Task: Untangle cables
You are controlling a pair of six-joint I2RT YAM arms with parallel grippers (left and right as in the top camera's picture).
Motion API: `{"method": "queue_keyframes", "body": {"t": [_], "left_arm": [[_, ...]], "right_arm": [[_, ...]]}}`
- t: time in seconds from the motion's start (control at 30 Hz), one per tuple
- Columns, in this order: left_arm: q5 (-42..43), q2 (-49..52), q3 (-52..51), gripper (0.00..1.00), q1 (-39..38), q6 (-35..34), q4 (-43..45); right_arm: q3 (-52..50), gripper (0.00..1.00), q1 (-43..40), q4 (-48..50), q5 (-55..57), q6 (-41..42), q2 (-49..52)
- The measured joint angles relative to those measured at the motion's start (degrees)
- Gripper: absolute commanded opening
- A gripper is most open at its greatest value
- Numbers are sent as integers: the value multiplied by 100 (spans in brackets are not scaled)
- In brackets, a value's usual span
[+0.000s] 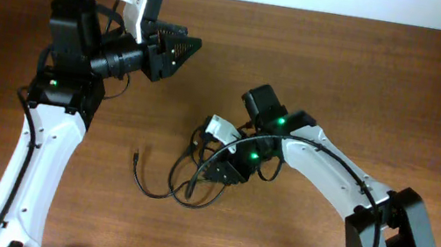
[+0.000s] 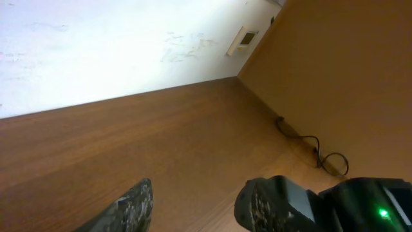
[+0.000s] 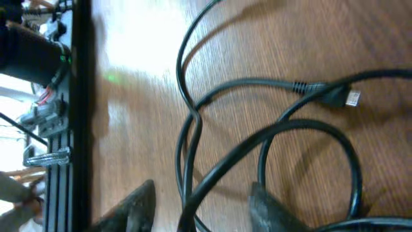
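Note:
The cables [image 1: 180, 184] are thin black cords lying in a loose tangle on the brown table at centre, with one plug end [image 1: 137, 156] stretched out to the left. My right gripper [image 1: 210, 175] hangs low over the tangle. In the right wrist view its fingers [image 3: 138, 206] stand apart, and crossed strands [image 3: 212, 174] run between them without touching either pad. A light-tipped plug [image 3: 341, 96] lies further ahead. My left gripper [image 1: 188, 47] is up at the back left, open and holding nothing [image 2: 199, 209]. From there only another cord shows far off.
The wooden table [image 1: 345, 63] runs to a white wall at the back. The right arm's body [image 1: 328, 172] reaches in from the lower right, and the left arm's base [image 1: 56, 97] stands at the left. A dark frame [image 3: 77, 96] borders the table edge in the right wrist view.

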Motion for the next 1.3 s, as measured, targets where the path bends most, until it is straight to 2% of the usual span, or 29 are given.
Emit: {"method": "queue_keyframes", "body": {"t": [0.23, 0.27, 0.3, 0.43, 0.47, 0.5, 0.53, 0.57, 0.77, 0.9, 1.03, 1.13, 1.23, 1.3], "left_arm": [[0, 0, 0, 50, 0, 24, -79], [-2, 0, 0, 50, 0, 33, -103], [0, 0, 0, 50, 0, 39, -111], [0, 0, 0, 50, 0, 39, -114], [0, 0, 0, 50, 0, 39, -116], [0, 0, 0, 50, 0, 39, -116], [0, 0, 0, 50, 0, 39, -120], [0, 0, 0, 50, 0, 39, -129], [0, 0, 0, 50, 0, 39, -131], [-2, 0, 0, 50, 13, 85, -133], [0, 0, 0, 59, 44, 105, -243], [13, 0, 0, 60, 44, 203, -483], [365, 0, 13, 61, 44, 739, -1086], [719, 0, 20, 61, 44, 1403, -1722]], "right_arm": [[26, 4, 4, -186, -63, 170, 0], [26, 30, 4, -166, -61, 170, 0], [26, 38, 4, -59, -63, 173, 0], [28, 45, 15, -111, -37, 179, 0], [28, 44, 39, -109, 17, 175, 0], [28, 37, 105, -109, 138, 179, 0], [26, 15, 133, -90, 195, 177, 0], [26, 4, 164, -42, 254, 190, 0], [26, 4, 179, 35, 354, 195, 42], [264, 4, -245, -131, 352, 197, 39], [1283, 4, -925, -634, 376, 195, -37], [2175, 4, -1244, -1088, 396, 197, -96], [3158, 4, -1453, -1335, 398, 400, -122], [3613, 4, -1510, -1331, 398, 592, -131]]}}
